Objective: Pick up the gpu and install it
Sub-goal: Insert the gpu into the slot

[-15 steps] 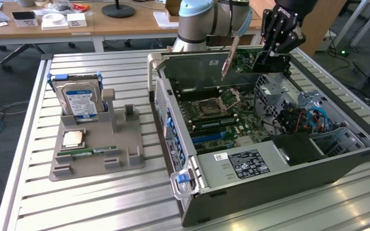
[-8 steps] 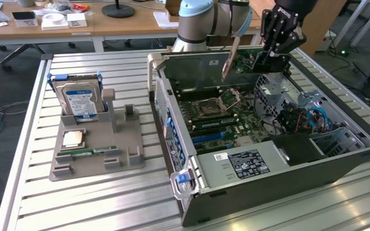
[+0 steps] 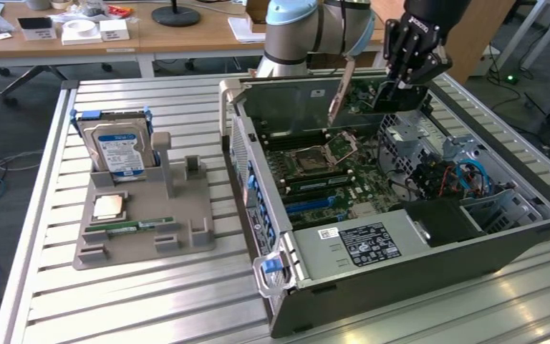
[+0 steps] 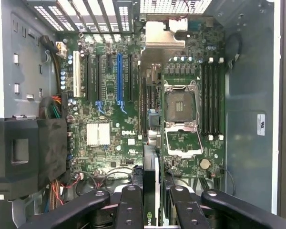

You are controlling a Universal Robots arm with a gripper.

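My gripper (image 3: 395,84) hangs over the far end of the open computer case (image 3: 504,247) and is shut on the gpu (image 3: 363,97). The card is a green board held on edge, with its long silver bracket (image 3: 340,92) slanting down toward the motherboard (image 3: 328,179). It is above the board and clear of it. In the wrist view the gpu (image 4: 151,174) runs edge-on between the black fingers (image 4: 129,202) of my gripper (image 4: 150,202), and its silver bracket end (image 4: 163,37) is at the far side. The blue expansion slot (image 4: 119,78) lies beside the card's line.
The CPU socket (image 4: 180,106) and RAM slots (image 4: 210,98) flank the card. Cables and a drive cage (image 3: 461,175) fill the case's right side in the exterior view. On the slatted table, a grey holder (image 3: 141,229) carries a hard drive (image 3: 120,147), a RAM stick (image 3: 141,226) and a CPU (image 3: 109,206).
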